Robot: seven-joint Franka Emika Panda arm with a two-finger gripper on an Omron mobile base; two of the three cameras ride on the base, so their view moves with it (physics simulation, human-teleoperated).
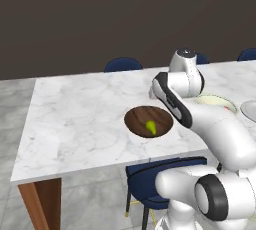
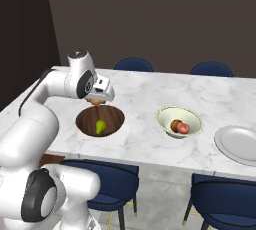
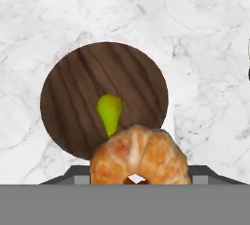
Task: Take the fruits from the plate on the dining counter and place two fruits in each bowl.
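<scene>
The gripper (image 2: 96,102) is clamped on the smaller orange-tan fruit (image 3: 139,156), a lumpy, segmented, peel-textured ball that bulges up from between the finger tips in the hand view and leaves them showing on both sides. In the right base view that fruit (image 2: 95,102) shows as a small orange spot under the hand, just above the far rim of the dark brown wooden bowl (image 2: 111,119).

Using that wooden bowl as the landmark: it is wide, shallow and round, with a streaked grain (image 3: 136,79), and it holds the green-yellow fruit (image 3: 109,112), a smooth oblong shape that tapers to a point. The green-yellow fruit (image 1: 151,127) sits toward the near side of the bowl in the left base view.

To the right of the wooden bowl, well apart from it, stands the cream bowl (image 2: 167,115), deep and flared, with a pale-green tint. In it lie the red-pink fruit (image 2: 184,128) and the orange-brown fruit (image 2: 175,125), touching each other. In the left base view the arm covers most of this bowl (image 1: 215,99).

Further right again is the plate (image 2: 239,144), flat, round, light grey with a low rim, cut off by the picture edge.

All of these rest on the dining counter (image 1: 80,119), white marble with grey veins and a brown wooden end panel (image 1: 42,201). Dark blue chairs (image 2: 133,64) stand along both long sides.
</scene>
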